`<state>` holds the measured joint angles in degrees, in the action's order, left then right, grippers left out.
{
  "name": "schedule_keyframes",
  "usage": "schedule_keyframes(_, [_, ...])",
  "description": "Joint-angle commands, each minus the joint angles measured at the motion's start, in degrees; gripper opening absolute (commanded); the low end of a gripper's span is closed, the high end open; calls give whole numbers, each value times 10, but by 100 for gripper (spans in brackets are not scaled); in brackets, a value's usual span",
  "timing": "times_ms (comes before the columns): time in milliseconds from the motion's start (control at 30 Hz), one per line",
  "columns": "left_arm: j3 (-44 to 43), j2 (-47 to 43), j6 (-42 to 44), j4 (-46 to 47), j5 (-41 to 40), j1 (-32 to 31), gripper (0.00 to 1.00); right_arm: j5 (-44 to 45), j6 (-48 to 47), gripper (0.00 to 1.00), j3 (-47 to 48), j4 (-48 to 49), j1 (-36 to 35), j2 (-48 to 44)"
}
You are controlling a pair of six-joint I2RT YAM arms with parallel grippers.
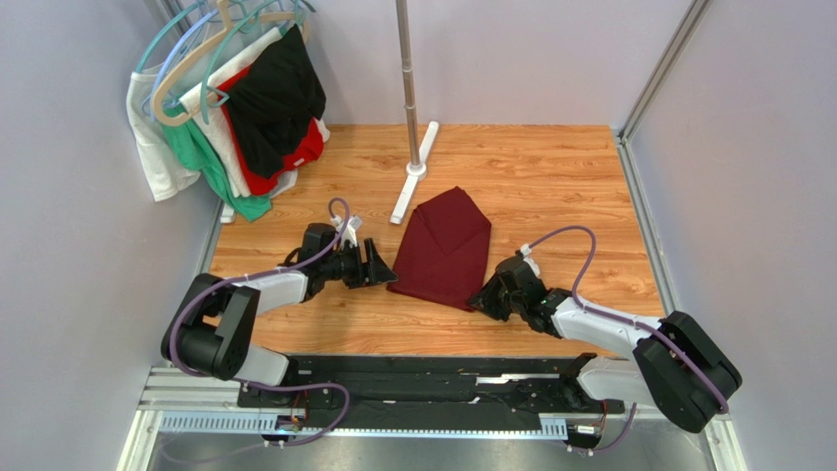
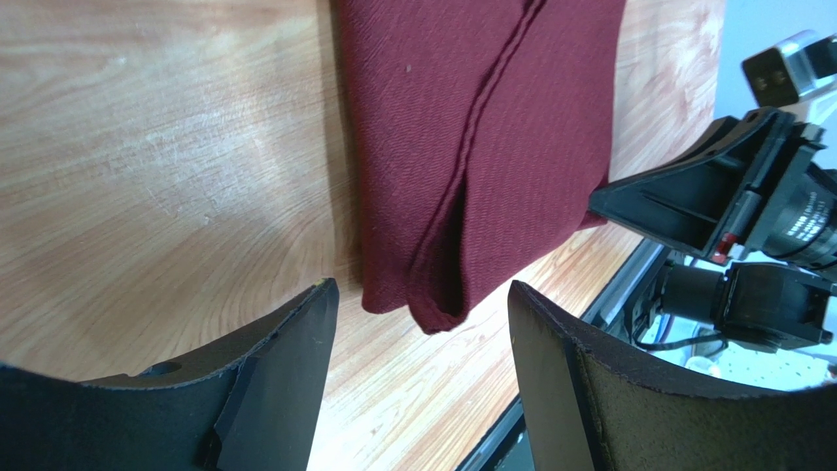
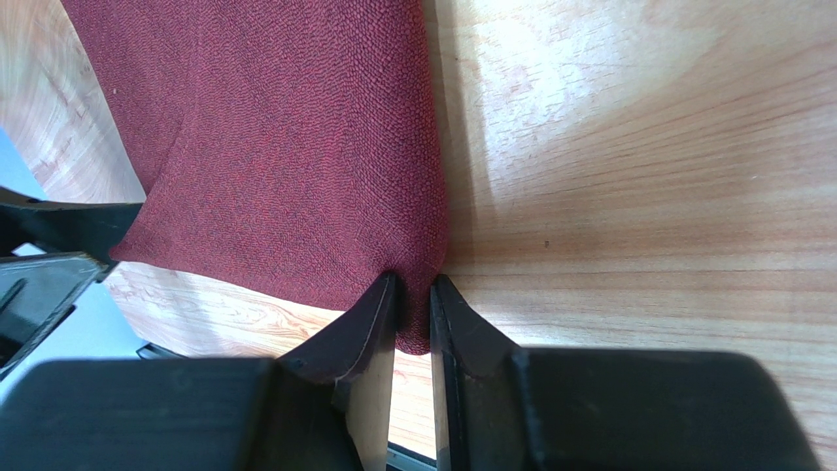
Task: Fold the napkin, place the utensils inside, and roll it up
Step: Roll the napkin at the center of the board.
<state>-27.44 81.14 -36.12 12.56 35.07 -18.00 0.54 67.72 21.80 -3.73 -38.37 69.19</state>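
The dark maroon napkin (image 1: 444, 247) lies folded on the wooden table, its side flaps overlapping into a long shape with a pointed far end. My right gripper (image 1: 483, 294) is shut on the napkin's near right corner; in the right wrist view the cloth (image 3: 295, 147) is pinched between the two fingertips (image 3: 413, 304). My left gripper (image 1: 381, 267) is open just left of the napkin's near left edge; in the left wrist view the folded corner (image 2: 442, 294) sits between and beyond the spread fingers (image 2: 422, 314), not touched. The spoon is not visible in any view.
A clothes rack pole (image 1: 408, 78) with a white foot (image 1: 414, 172) stands just behind the napkin. Garments on hangers (image 1: 236, 108) hang at the back left. Grey walls enclose the table (image 1: 560, 186) on three sides. The right arm's gripper shows in the left wrist view (image 2: 747, 196).
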Motion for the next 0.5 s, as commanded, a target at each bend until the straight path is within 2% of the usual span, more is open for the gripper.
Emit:
schedule_keyframes(0, [-11, 18, 4, 31, 12, -5, 73, 29, -7, 21, 3, -30, 6, 7])
schedule_keyframes(467, [-22, 81, 12, 52, -5, -32, 66, 30, -9, 20, 2, -30, 7, 7])
